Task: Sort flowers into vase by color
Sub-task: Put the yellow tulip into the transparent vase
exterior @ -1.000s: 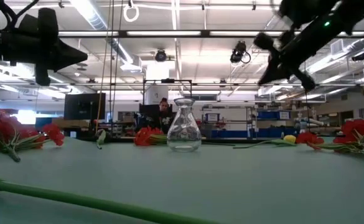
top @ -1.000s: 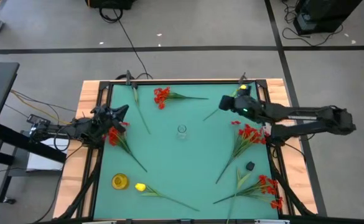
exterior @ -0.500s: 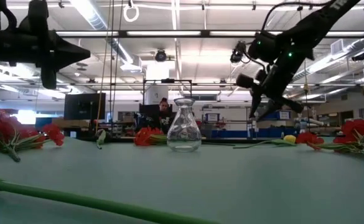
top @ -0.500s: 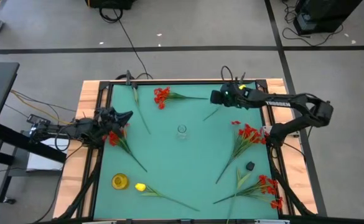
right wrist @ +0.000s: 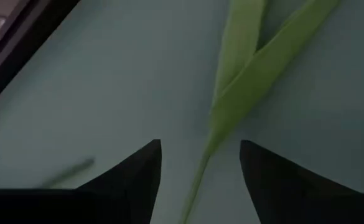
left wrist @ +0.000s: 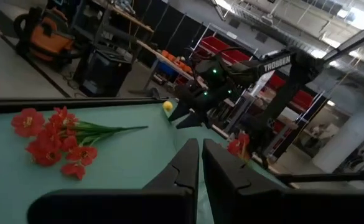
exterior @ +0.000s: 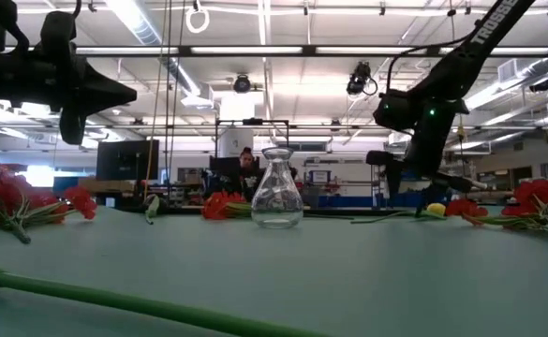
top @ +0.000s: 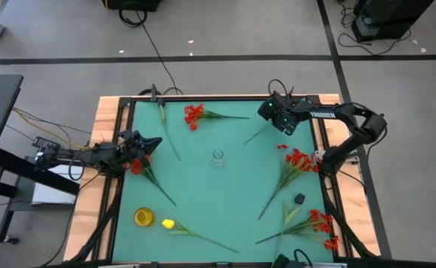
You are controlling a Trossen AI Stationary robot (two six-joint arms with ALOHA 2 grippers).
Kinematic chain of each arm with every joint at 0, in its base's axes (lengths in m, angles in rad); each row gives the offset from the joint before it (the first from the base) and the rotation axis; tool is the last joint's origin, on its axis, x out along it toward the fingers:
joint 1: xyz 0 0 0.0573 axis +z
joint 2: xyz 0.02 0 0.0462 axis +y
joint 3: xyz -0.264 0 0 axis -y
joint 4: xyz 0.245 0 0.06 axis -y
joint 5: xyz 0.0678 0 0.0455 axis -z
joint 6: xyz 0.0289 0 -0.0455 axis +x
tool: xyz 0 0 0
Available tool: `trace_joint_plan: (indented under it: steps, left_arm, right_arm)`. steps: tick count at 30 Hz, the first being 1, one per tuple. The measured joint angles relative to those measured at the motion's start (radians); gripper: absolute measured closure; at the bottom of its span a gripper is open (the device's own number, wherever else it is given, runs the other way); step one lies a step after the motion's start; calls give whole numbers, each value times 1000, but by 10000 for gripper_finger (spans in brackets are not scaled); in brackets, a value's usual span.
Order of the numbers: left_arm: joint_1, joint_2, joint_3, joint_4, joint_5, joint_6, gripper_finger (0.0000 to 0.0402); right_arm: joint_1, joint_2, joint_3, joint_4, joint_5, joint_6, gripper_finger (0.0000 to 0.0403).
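Setting: a large workshop hall with strip lights and shelving lies beyond the bench [top: 225, 216], a green mat framed in pale wood.
Change: one second earlier the right arm stretched in from the bench's right side, its gripper closed and raised; it has since folded back toward the far right corner, dropped low and spread its fingers. The left arm has barely shifted along the left edge.
Writing: white letters reading "TROSSEN" run along the right arm's forearm [top: 323, 114], legible from above and in the left wrist view.
Right gripper: the right gripper [right wrist: 200, 163] hovers low over a yellow sprig [top: 266, 125] near the far right corner, fingers wide and straddling its thin stem and narrow leaves [right wrist: 256, 68], not gripping them.
Left gripper: the left gripper [top: 152, 141] hangs above the left edge over a red sprig [top: 144, 168], fingers [left wrist: 188, 168] nearly together, nothing held.
Vase: a clear glass vase [exterior: 277, 198] stands upright and empty at mid-bench.
Flowers: a red bunch [top: 195, 115] lies by the far edge, two more red bunches [top: 298, 160] [top: 320, 223] along the right edge, and a yellow sprig [top: 169, 224] beside a yellow vase [top: 144, 217] at the near left corner.
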Motion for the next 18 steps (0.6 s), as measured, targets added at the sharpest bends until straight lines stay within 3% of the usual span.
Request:
trace_joint_plan:
  steps: [8,16,18]
  left_arm:
    - [0,8,0,0,-36,49,374]
    - [0,58,0,-4,-178,39,374]
    - [0,67,0,-5,-198,38,374]
  right_arm:
    - [-50,61,5,11,-63,-77,229]
    - [-47,41,-1,4,-23,-232,379]
    - [-47,32,-2,30,-17,-282,388]
